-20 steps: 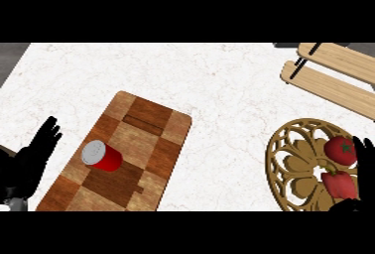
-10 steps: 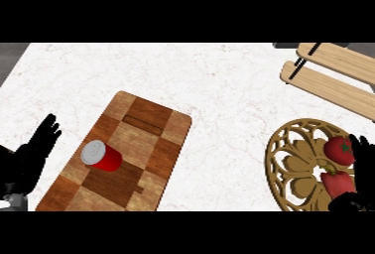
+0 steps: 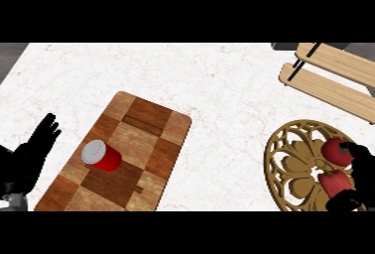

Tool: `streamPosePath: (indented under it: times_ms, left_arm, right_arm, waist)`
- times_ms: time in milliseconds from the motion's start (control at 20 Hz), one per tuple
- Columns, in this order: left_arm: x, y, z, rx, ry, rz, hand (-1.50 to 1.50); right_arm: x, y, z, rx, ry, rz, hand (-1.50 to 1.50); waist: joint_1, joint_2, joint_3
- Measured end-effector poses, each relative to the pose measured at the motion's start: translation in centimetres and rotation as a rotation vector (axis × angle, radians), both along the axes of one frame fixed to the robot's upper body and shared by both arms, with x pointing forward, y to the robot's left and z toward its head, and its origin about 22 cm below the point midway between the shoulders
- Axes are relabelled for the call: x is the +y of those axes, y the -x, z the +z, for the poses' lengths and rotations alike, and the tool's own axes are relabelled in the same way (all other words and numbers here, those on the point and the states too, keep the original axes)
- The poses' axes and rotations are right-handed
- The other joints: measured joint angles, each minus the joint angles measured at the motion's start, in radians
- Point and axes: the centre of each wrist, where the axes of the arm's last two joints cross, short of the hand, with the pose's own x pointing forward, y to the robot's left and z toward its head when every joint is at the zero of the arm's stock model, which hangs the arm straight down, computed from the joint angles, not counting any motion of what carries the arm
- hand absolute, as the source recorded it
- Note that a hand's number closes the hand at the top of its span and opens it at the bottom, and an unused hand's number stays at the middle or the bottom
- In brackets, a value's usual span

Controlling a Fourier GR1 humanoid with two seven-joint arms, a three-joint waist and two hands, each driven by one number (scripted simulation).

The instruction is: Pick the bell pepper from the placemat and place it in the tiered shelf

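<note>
Though I looked for writing, I could read none on the red can standing on the wooden board [image 3: 147, 144]. My right hand [image 3: 359, 171] curled around the bell pepper [image 3: 336, 182] on the gold placemat [image 3: 296, 163], beside a tomato [image 3: 336, 151]; the tiered shelf [image 3: 330, 79] stood well apart. My left hand [image 3: 33, 156] rested open at the left edge.

tiered shelf [image 3: 333, 79] cut off, right robot hand [image 3: 360, 168] partly out of frame

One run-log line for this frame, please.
right robot hand: closing around bell pepper | bell pepper: on placemat | left robot hand: open, resting
</note>
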Motion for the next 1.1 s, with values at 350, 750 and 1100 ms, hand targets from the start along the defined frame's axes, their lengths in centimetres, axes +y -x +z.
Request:
streamPosePath:
  times_ms: [350, 750, 1100]
  left_arm:
    - [0.4, 0.3, -0.2, 0.002, 0.000, 0.002, 0.00]
    - [-0.6, 0.3, -0.3, 0.004, 0.001, -0.009, 0.00]
    - [-0.5, -0.2, -0.1, -0.002, -0.003, -0.006, 0.00]
  right_arm:
    - [0.4, 1.0, 0.5, -0.086, 0.059, 0.028, 1.50]
    - [2.8, -1.1, 3.8, -0.154, 0.006, 0.142, 1.50]
    - [4.6, -5.2, 9.3, -0.221, -0.138, 0.245, 1.50]
  waist:
    - [-0.002, 0.000, 0.001]
    - [0.008, 0.010, 0.014]
    - [0.006, 0.011, 0.016]
